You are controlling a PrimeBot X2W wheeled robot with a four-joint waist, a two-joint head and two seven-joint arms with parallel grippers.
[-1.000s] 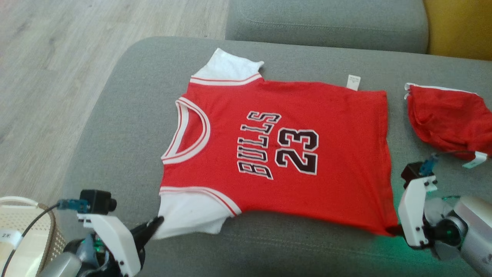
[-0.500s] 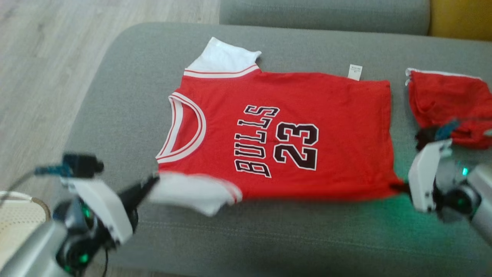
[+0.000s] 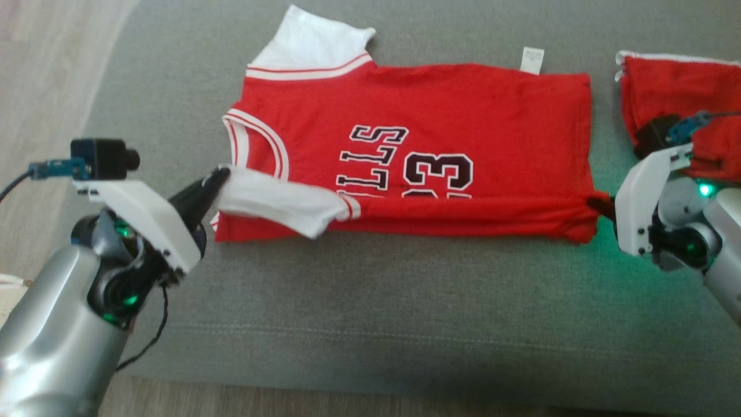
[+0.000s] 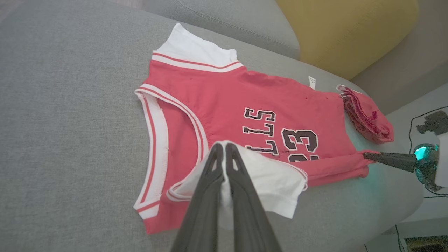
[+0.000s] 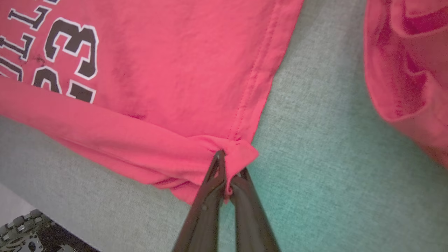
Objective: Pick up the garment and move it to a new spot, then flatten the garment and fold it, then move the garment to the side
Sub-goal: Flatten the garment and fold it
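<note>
Garment (image 3: 440,116) corners are pinched: the left claw (image 3: 223,172) is pressed together on the white sleeve (image 3: 278,200), the right claw (image 3: 594,203) on the red hem corner. Between them the near edge is raised and doubled over the rest, which lies flat on the grey sofa cushion (image 3: 370,313).

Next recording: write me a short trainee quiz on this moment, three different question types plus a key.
1. True or false: the left gripper is shut on the jersey's near sleeve.
2. The right gripper pinches: A) the neckline B) the near hem corner C) the care tag.
3. How many red garments lie on the grey cushion?
Key: 1 true; 2 B; 3 two, the jersey and a folded red piece.
</note>
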